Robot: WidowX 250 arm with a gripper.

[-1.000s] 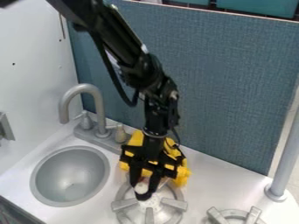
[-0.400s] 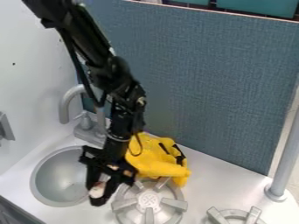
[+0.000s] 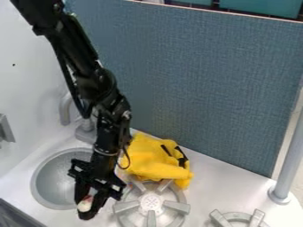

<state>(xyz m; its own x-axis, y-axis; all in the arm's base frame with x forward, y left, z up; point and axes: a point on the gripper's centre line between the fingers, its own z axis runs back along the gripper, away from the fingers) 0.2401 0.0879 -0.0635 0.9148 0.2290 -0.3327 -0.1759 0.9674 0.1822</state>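
White counter (image 3: pixel 222 179) lies below; I have my gripper (image 3: pixel 86 206) closed around a small pale object (image 3: pixel 84 203), between its jaws' ends.

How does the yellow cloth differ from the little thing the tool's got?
The yellow cloth is bright yellow with dark strips, while the little thing is whitish with a reddish patch. The cloth is much larger; the little thing is small enough to fit between the fingertips of the tool. The cloth lies crumpled behind the burner, whereas the little thing is held near the sink.
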